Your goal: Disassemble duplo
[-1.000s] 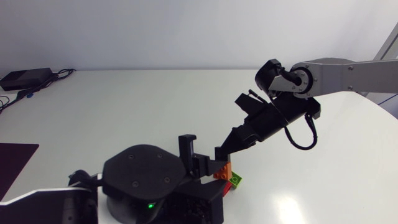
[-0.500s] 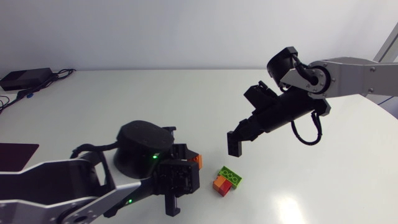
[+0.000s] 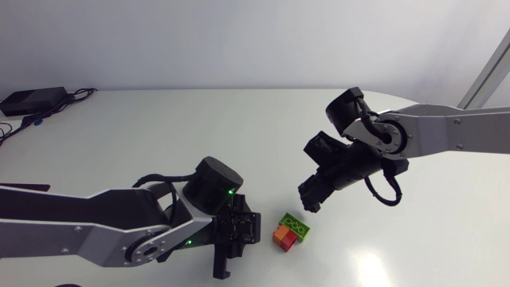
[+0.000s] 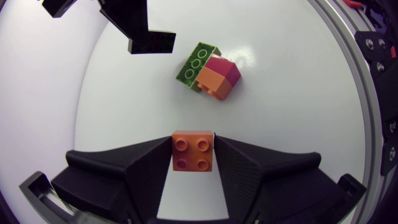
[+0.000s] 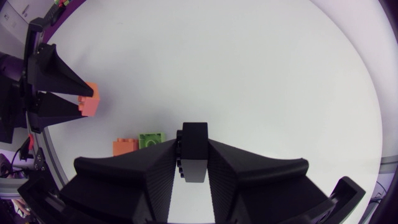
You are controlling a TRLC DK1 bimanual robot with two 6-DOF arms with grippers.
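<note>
A small stack of bricks lies on the white table: a green brick (image 3: 296, 227) (image 4: 198, 62) joined to an orange one (image 3: 280, 234) (image 4: 211, 82) and a red one (image 4: 226, 67). My left gripper (image 3: 236, 231) (image 4: 193, 140) sits just left of the stack, shut on a loose orange brick (image 4: 193, 151) (image 5: 91, 99). A little above and to the right of the stack hangs my right gripper (image 3: 311, 196) (image 5: 194, 143), shut on a black brick (image 5: 194, 155) (image 4: 152, 42).
A black power box with cables (image 3: 32, 100) lies at the far back left corner. The white table (image 3: 199, 135) stretches bare behind both arms.
Both grippers have come off the stack. The left drew back to the left with the orange brick. The right came down with the black brick and now hangs closer above the stack.
</note>
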